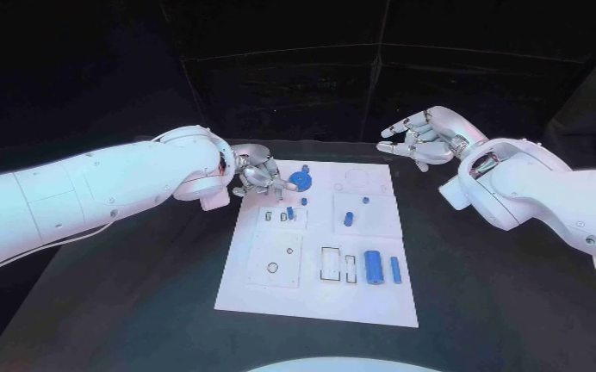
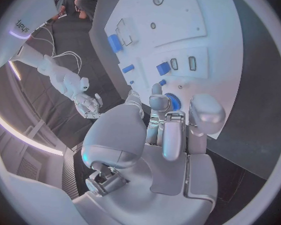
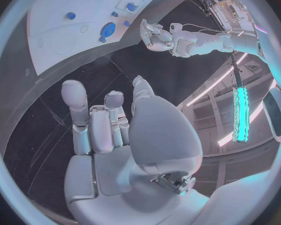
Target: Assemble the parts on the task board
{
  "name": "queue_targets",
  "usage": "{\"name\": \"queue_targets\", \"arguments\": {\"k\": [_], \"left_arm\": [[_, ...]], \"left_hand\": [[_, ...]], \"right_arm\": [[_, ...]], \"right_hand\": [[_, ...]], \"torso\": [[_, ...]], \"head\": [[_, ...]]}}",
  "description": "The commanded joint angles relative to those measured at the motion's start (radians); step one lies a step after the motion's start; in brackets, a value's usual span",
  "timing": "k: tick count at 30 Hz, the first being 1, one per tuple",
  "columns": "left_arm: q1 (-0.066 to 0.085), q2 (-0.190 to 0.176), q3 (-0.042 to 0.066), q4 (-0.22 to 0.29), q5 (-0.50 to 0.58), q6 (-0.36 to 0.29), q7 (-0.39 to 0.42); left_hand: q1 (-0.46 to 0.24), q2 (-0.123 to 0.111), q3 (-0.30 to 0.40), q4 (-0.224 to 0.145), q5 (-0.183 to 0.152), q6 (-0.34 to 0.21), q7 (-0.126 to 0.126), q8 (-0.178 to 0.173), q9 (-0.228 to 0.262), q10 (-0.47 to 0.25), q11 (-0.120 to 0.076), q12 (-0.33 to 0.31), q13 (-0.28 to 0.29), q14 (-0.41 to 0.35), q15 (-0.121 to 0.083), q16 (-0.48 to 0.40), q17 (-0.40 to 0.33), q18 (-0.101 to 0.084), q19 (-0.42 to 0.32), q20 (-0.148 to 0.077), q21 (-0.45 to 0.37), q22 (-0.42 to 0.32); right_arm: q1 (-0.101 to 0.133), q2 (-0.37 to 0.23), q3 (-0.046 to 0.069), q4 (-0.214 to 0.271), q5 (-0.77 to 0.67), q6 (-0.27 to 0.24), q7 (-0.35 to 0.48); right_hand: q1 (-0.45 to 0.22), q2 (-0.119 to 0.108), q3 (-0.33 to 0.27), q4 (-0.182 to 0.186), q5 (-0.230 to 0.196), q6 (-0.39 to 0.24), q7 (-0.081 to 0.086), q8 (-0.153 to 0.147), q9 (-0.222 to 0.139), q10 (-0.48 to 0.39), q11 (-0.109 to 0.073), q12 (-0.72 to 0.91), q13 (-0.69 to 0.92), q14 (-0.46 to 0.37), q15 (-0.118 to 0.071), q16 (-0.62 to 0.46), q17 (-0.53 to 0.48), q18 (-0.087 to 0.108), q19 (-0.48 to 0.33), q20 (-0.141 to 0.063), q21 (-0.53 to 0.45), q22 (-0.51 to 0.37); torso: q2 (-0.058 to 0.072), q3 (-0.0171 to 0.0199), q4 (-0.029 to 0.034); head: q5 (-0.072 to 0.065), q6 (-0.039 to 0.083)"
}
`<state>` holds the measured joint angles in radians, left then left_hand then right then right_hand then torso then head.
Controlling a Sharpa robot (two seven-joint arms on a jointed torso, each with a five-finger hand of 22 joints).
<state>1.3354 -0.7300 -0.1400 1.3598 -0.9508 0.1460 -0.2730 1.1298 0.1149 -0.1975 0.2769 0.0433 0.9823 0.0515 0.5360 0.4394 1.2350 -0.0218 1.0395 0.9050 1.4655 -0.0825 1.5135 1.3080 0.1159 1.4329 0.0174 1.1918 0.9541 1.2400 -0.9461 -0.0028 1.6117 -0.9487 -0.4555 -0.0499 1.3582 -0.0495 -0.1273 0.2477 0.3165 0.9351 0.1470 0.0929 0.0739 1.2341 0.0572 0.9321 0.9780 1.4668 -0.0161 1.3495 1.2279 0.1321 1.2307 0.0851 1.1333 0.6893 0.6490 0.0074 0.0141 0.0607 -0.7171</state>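
The white rectangular task board [image 1: 313, 290] lies in the middle of the black table [image 1: 124, 303] and serves as the landmark here. Above the board's far left corner hangs the left silver hand [image 1: 258, 176], fingers curled in near a round blue disc-shaped part [image 1: 304, 181] that rests on the board's far edge; the fingertips [image 2: 158, 103] are well above the board and do not grip this disc [image 2: 172, 100]. Toward the board's middle stand a small blue upright peg [image 1: 289, 212] and, just right of it, a short blue cylinder [image 1: 350, 217]. Nearer the board's front right lie a large blue cylinder [image 1: 374, 267] and a thinner blue rod [image 1: 396, 269], side by side. Beyond the board's far right corner, off the plate and raised above the table, hangs the right silver hand [image 1: 420, 141], fingers loosely apart and holding nothing.
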Motion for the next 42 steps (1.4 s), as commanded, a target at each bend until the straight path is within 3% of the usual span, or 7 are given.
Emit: {"name": "queue_targets", "arguments": {"k": [1, 6, 13, 17, 24, 33, 42], "left_arm": [[0.010, 0.020, -0.013, -0.021, -0.100, 0.079, -0.049], [0.017, 0.056, -0.031, -0.045, -0.113, 0.059, -0.054], [0.020, 0.102, -0.045, -0.078, -0.116, 0.062, -0.058], [0.020, 0.118, -0.051, -0.092, -0.116, 0.078, -0.060], [0.020, 0.137, -0.056, -0.117, -0.115, 0.109, -0.065], [0.020, 0.157, -0.072, -0.142, -0.115, 0.132, -0.067], [0.019, 0.163, -0.074, -0.155, -0.115, 0.140, -0.068]], "left_hand": [[0.000, 0.009, -0.012, -0.003, 0.004, -0.011, -0.006, 0.034, 0.032, 0.016, -0.003, 0.028, 0.028, 0.090, -0.010, 0.017, 0.200, -0.019, 0.013, -0.002, 0.027, 0.042], [-0.004, 0.018, -0.022, -0.011, 0.002, -0.040, -0.014, 0.094, 0.096, 0.041, -0.011, 0.078, 0.081, 0.101, -0.014, 0.045, 0.243, -0.029, 0.026, -0.009, 0.070, 0.108], [-0.005, 0.035, -0.016, -0.017, 0.005, -0.053, -0.018, 0.122, 0.128, 0.052, -0.015, 0.099, 0.102, 0.105, -0.017, 0.056, 0.261, -0.034, 0.031, -0.011, 0.092, 0.141], [-0.006, 0.037, -0.014, -0.019, 0.005, -0.058, -0.018, 0.126, 0.134, 0.051, -0.015, 0.100, 0.103, 0.105, -0.017, 0.057, 0.262, -0.035, 0.031, -0.011, 0.095, 0.145], [-0.024, 0.032, -0.020, -0.015, 0.004, -0.066, -0.018, 0.135, 0.148, 0.052, -0.014, 0.106, 0.109, 0.105, -0.017, 0.057, 0.263, -0.036, 0.031, -0.011, 0.102, 0.156], [-0.038, 0.026, -0.027, -0.012, 0.004, -0.071, -0.018, 0.141, 0.157, 0.052, -0.015, 0.108, 0.111, 0.105, -0.017, 0.057, 0.263, -0.037, 0.031, -0.011, 0.107, 0.163], [-0.038, 0.026, -0.027, -0.012, 0.004, -0.071, -0.018, 0.142, 0.158, 0.053, -0.015, 0.109, 0.112, 0.105, -0.017, 0.057, 0.263, -0.037, 0.031, -0.011, 0.106, 0.162]], "right_arm": [[0.002, 0.002, 0.001, -0.004, 0.023, 0.023, -0.001], [0.002, 0.012, 0.001, -0.017, 0.022, 0.018, -0.003], [0.002, 0.025, 0.001, -0.034, 0.022, 0.009, -0.009], [0.002, 0.032, 0.001, -0.043, 0.022, 0.006, -0.012], [0.002, 0.039, 0.000, -0.050, 0.022, 0.006, -0.017], [0.002, 0.044, 0.000, -0.054, 0.022, 0.009, -0.021], [0.002, 0.047, 0.000, -0.057, 0.022, 0.013, -0.024]], "right_hand": [[0.001, 0.010, -0.001, -0.005, 0.009, 0.004, -0.002, 0.006, -0.002, -0.005, -0.001, -0.004, -0.003, 0.031, -0.007, -0.007, -0.002, 0.020, -0.003, -0.003, -0.006, -0.002], [0.004, 0.013, -0.007, -0.007, 0.039, 0.000, -0.001, 0.004, -0.003, -0.011, -0.001, -0.014, -0.014, 0.030, -0.007, -0.014, -0.009, 0.022, -0.007, -0.004, -0.017, -0.019], [0.006, 0.015, -0.017, -0.010, 0.058, -0.011, 0.002, 0.001, -0.005, -0.041, 0.001, -0.060, -0.060, 0.021, -0.005, -0.042, -0.042, 0.031, -0.030, -0.003, -0.056, -0.081], [0.010, 0.016, -0.021, -0.012, 0.077, -0.014, 0.002, 0.002, -0.005, -0.051, 0.002, -0.076, -0.077, 0.019, -0.005, -0.051, -0.050, 0.034, -0.036, -0.002, -0.071, -0.102], [0.010, 0.016, -0.022, -0.012, 0.079, -0.014, 0.002, 0.002, -0.005, -0.053, 0.002, -0.078, -0.079, 0.019, -0.005, -0.054, -0.053, 0.035, -0.038, -0.002, -0.074, -0.107], [0.009, 0.016, -0.023, -0.011, 0.081, -0.015, 0.003, 0.002, -0.005, -0.054, 0.002, -0.080, -0.081, 0.019, -0.005, -0.054, -0.053, 0.035, -0.039, -0.002, -0.077, -0.111], [0.009, 0.016, -0.023, -0.011, 0.081, -0.015, 0.003, 0.002, -0.005, -0.054, 0.002, -0.080, -0.081, 0.019, -0.005, -0.054, -0.053, 0.035, -0.039, -0.002, -0.077, -0.111]], "torso": [[0.000, 0.0000, -0.0002], [0.001, -0.0011, -0.0031], [0.002, -0.0022, -0.0018], [0.002, -0.0022, -0.0028], [0.002, -0.0031, -0.0035], [0.004, -0.0037, -0.0026], [0.004, -0.0036, -0.0020]], "head": [[0.004, -0.002], [0.008, -0.002], [0.007, -0.006], [0.010, -0.009], [0.010, -0.014], [0.012, -0.022], [0.011, -0.027]]}}
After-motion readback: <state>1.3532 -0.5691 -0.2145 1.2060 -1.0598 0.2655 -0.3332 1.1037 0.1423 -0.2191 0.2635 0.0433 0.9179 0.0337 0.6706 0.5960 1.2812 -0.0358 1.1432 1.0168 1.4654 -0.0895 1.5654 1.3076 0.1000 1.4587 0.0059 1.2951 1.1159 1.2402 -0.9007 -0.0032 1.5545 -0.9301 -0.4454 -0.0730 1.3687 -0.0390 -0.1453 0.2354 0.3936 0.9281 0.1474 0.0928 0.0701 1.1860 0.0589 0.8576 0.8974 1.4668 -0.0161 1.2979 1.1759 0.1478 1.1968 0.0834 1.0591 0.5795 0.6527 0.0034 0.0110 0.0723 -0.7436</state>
